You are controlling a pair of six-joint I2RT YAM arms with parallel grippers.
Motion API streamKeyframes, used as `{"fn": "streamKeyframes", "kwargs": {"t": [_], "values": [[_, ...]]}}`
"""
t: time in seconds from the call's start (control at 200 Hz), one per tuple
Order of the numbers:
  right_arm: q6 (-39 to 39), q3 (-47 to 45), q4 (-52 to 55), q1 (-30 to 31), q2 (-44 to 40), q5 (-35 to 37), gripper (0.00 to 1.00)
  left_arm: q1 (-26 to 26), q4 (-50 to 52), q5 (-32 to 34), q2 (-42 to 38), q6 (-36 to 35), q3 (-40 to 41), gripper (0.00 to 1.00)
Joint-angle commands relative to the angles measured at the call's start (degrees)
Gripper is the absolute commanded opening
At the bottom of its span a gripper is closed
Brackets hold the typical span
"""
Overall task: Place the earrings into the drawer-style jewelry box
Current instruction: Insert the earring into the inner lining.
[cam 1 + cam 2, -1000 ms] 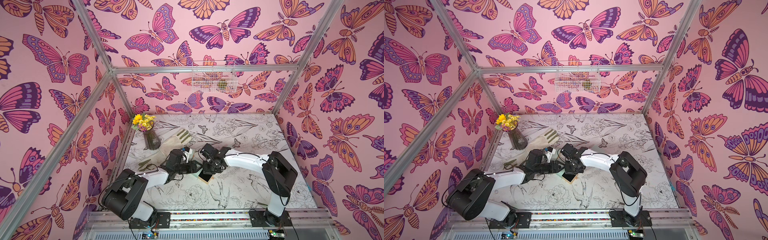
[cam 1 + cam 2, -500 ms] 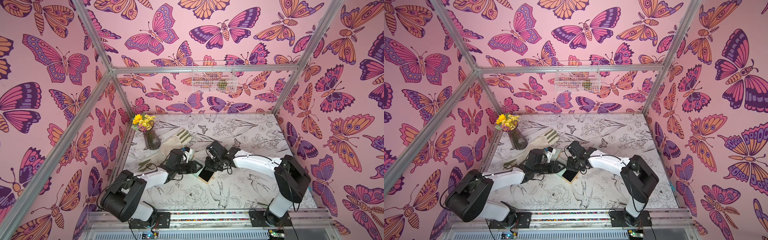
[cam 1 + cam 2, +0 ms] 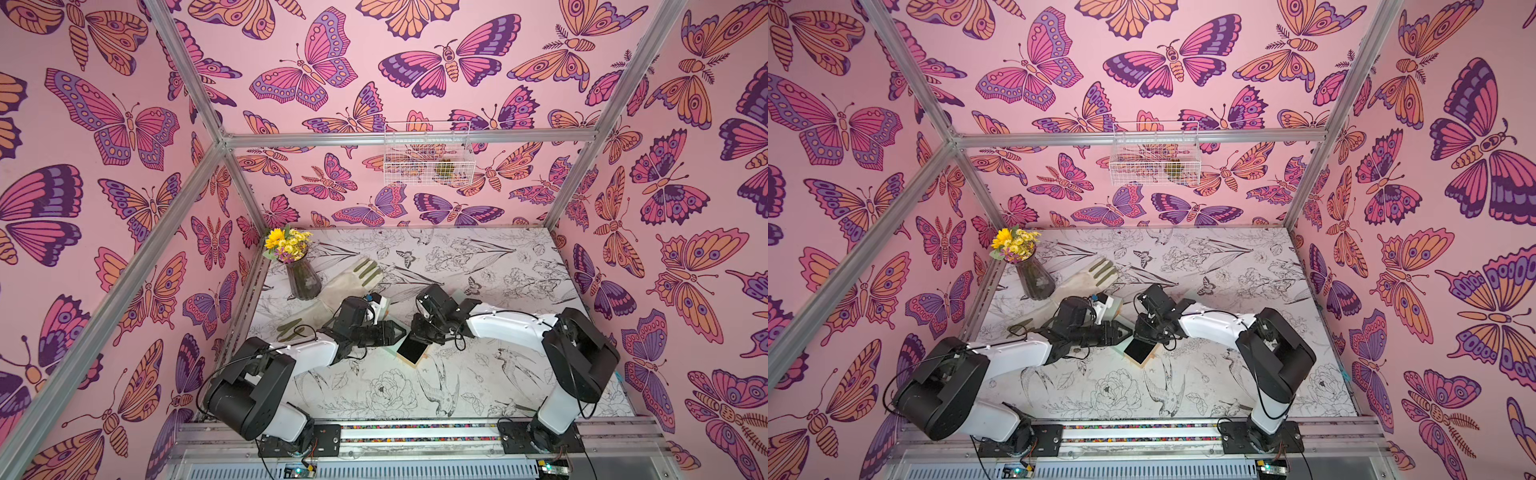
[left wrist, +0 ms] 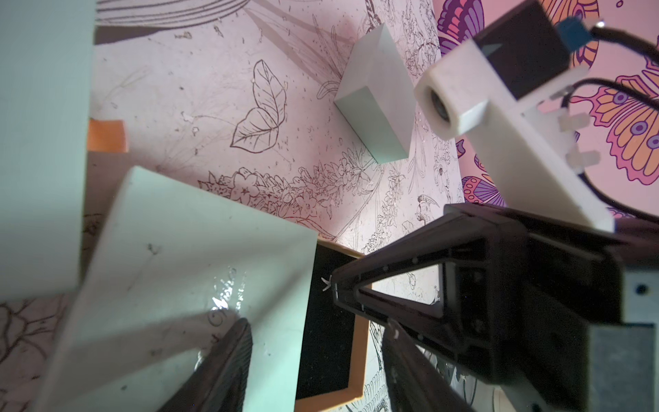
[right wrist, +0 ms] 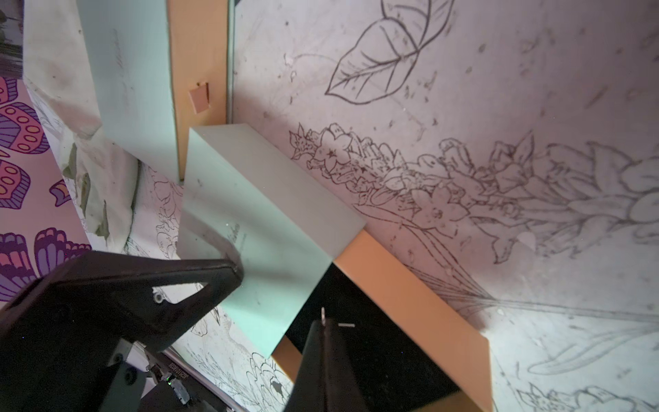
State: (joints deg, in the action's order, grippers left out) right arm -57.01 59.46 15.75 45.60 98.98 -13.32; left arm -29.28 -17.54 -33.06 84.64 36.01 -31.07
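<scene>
Both top views show two arms meeting over the table point(image 3: 457, 386). The jaws of the right gripper point(image 4: 333, 289) are pressed together, pinching a tiny silver earring point(image 4: 325, 284) at their very tip. The earring hangs over the black lining of the pulled-out drawer point(image 5: 410, 303), close to the mouth of the pale green box point(image 4: 178, 278). The orange-walled drawer sticks out of the box and rests on the table. The jaws of the left gripper point(image 4: 317, 323) are partly spread, with one finger point(image 5: 221, 274) touching the box's upper edge; whether the pair clamps the box cannot be told. A second pale green block point(image 4: 374, 100) stands apart on the table. Behind the arms, a glove point(image 3: 345, 286) lies flat beside a vase point(image 3: 303, 282) of yellow flowers, and a wire basket point(image 3: 428, 153) hangs on the back wall
</scene>
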Motion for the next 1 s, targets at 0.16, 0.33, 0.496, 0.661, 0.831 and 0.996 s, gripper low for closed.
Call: {"fn": "streamKeyframes", "kwargs": {"t": [0.16, 0.33, 0.496, 0.661, 0.831, 0.996], "values": [[-0.64, -0.75, -0.28, -0.31, 1.91, 0.9, 0.0, -1.04, 1.29, -0.62, 0.88, -1.75, -1.97, 0.61], [-0.51, -1.1, -0.05, -0.27, 1.97, 1.4, 0.0, -1.45, 1.68, -0.67, 1.24, -2.21, -2.5, 0.61], [-0.55, -1.37, 0.08, -0.31, 2.12, 1.2, 0.0, -1.57, 1.57, 0.17, 2.52, -1.92, -2.33, 0.61], [-0.7, -1.71, -0.24, -0.3, 2.07, 0.93, 0.0, -1.55, 2.16, 0.92, 2.82, -1.73, -2.06, 0.61], [-0.91, -2.53, -0.46, -0.33, 2.01, 1.33, 0.0, -1.57, 2.9, 1.62, 3.24, -1.83, -1.89, 0.61], [-0.91, -2.78, -0.07, -0.32, 2.16, 2.11, 0.0, -1.57, 3.47, 2.05, 3.22, -2.0, -1.71, 0.61]]}}
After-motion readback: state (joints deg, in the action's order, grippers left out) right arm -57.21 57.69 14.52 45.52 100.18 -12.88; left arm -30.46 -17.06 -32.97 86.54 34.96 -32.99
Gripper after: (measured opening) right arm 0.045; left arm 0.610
